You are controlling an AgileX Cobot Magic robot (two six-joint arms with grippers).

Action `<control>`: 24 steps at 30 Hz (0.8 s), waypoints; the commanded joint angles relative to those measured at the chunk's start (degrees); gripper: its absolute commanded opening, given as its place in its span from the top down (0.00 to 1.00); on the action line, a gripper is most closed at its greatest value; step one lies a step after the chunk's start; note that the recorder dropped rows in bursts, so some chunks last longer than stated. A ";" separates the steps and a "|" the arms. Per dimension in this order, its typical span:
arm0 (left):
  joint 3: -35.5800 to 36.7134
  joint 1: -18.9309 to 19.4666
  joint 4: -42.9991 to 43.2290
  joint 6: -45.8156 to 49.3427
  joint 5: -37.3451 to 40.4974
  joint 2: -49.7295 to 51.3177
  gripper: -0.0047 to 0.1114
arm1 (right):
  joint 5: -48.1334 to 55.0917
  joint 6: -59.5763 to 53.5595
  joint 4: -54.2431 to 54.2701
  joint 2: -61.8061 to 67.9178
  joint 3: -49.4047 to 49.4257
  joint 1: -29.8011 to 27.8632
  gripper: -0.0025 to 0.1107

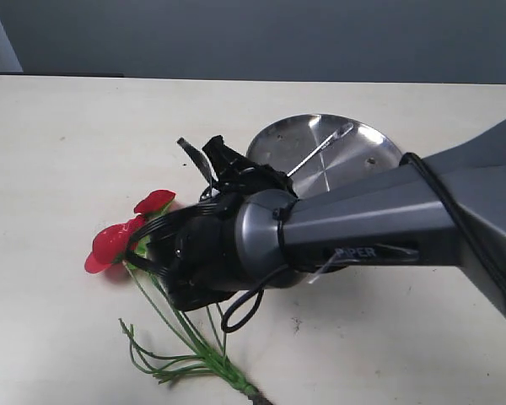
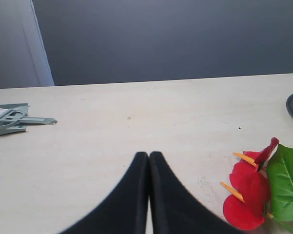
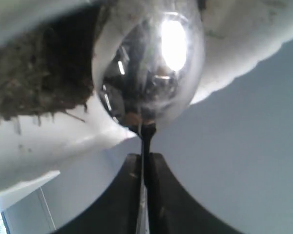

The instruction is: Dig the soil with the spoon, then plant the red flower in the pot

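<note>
- Showing a pale cream table [image 1: 59,152] under everything, with a grey wall behind it.
- Finding the grey right arm [image 1: 363,219] stretched in from the right of the exterior view, past the middle, its black wrist end low over the table and covering what lies behind it.
- Seeing a round steel plate [image 1: 367,160] flat on the table just beyond that arm; catching only its dark edge in the left wrist view.
- Placing the red flower [image 1: 118,240] flat on the table left of centre: glossy red petals by the black wrist, thin green stems fanning toward the near edge and bundled at the base, part of the plant hidden under the arm. Seeing the petals and a broad green leaf [image 2: 288,180] in the left wrist view too, beside the left gripper and not touched by it.
- Noting a grey-green dustpan and brush [image 2: 10,119] well apart from the flower, near the far side of the table.
- Locating the pot [image 3: 244,44] only in the right wrist view: white, wavy-rimmed, very close to the lens.
- Spotting the soil [image 3: 34,83], dark and clumpy, inside the pot beside the spoon's bowl.
- Finding the spoon [image 3: 146,63] with its shiny oval bowl at the pot's mouth; cannot tell whether touching the soil.
- Reading the right gripper [image 3: 145,156] as clamped on the spoon's thin handle.
- Reading the left gripper [image 2: 149,165] as pressed together, empty, above bare table.
</note>
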 commanded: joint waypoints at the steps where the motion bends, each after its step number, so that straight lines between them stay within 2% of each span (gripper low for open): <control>1: 0.02 0.01 0.00 -0.22 -0.17 -0.30 0.96 | 1.59 -0.46 -3.62 -2.33 0.24 -0.15 0.98; 11: 0.02 0.01 0.00 -0.22 -0.17 -0.30 0.96 | -0.77 -1.32 3.53 -2.36 0.24 -0.05 0.98; 20: 0.02 0.01 0.00 -0.22 -0.17 -0.30 0.96 | -1.68 -1.32 4.96 0.94 0.24 0.69 0.98; 24: 0.02 0.01 0.00 -0.22 -0.17 -0.30 0.96 | 0.68 -1.32 2.19 0.54 0.24 0.57 0.98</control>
